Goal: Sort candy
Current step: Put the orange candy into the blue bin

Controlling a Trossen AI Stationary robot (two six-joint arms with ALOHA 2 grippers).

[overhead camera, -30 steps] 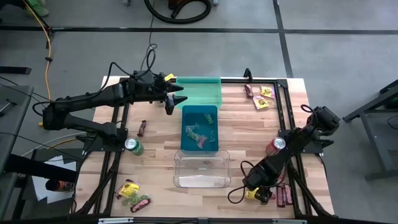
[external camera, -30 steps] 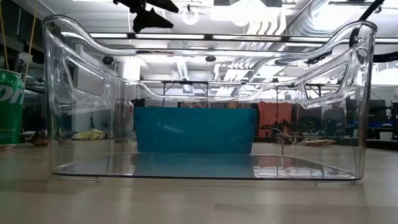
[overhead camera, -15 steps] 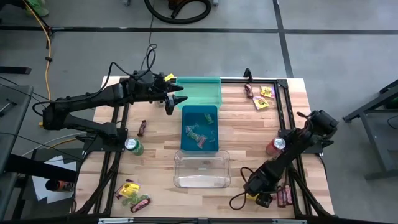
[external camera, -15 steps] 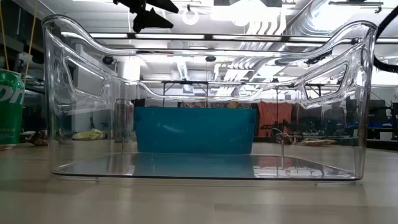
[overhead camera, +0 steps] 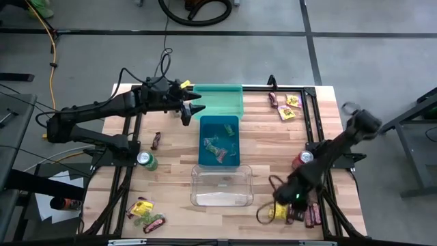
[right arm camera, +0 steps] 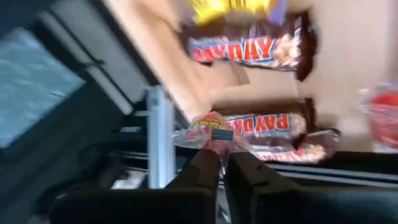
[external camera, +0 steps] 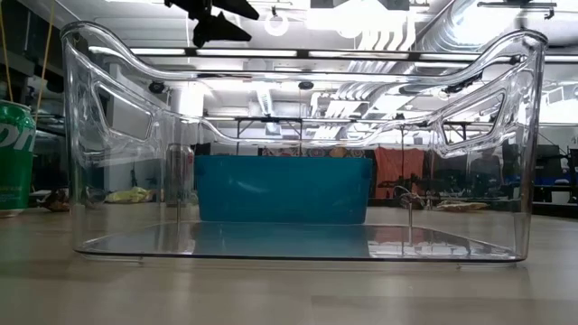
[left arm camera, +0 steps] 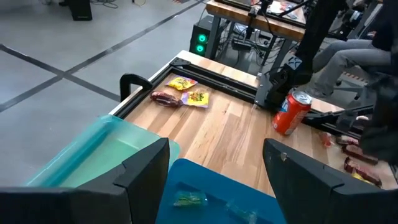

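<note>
candy near right gripper: small clear-wrapped sweet (right arm camera: 211, 134) with red, yellow and blue print, pinched at the right arm's fingertips; three PAYDAY bars (right arm camera: 249, 48) and a yellow packet (right arm camera: 230, 7) lie just beyond it on the wood.
right gripper (right arm camera: 222, 160): jaws pressed together on the wrapper of the small sweet, at the front right corner of the worktop (overhead camera: 266, 133); in the high view it sits (overhead camera: 290, 201) over the yellow packet and dark bars (overhead camera: 311, 215) there.
other candy: mixed green and pink packets in the blue bin (overhead camera: 218, 140); yellow packets and a dark bar (overhead camera: 287, 106) at the far right corner; one dark bar (overhead camera: 156, 141) left of the blue bin; a yellow/green/red pile (overhead camera: 145, 213) at the front left corner.
left gripper (overhead camera: 194, 109): jaws spread wide, holding nothing, touching nothing; hovers over the gap between the teal bin (overhead camera: 220, 99) and the blue bin's far left corner. Its wrist view shows both fingers (left arm camera: 146, 171) apart above the blue bin's rim.
bins: teal bin at the far edge, blue bin in the middle, clear bin (overhead camera: 220, 186) nearest the front with no candy seen in it.
cans: green can (overhead camera: 146, 160) left of the clear bin, red can (overhead camera: 302, 160) to its right, close to the right arm.
low view: clear bin (external camera: 298, 144) fills the frame, blue bin behind it, green can at the left edge.
</note>
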